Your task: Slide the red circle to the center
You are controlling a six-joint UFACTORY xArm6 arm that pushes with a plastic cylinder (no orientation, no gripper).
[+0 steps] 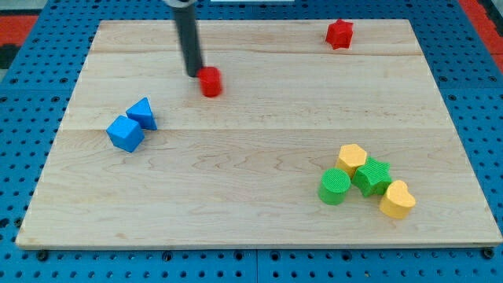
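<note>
The red circle block [211,81] lies on the wooden board [251,196] in the upper left-middle part. My tip [194,74] is right beside it, at its upper left, touching or nearly touching it. The dark rod rises from there to the view's top edge. A second red block, star-shaped [339,33], lies near the board's top edge at the right.
A blue triangle [143,113] and a blue cube [126,133] sit together at the left. At the lower right a yellow hexagon [353,158], a green circle [335,186], a green star [372,177] and a yellow heart [397,199] cluster.
</note>
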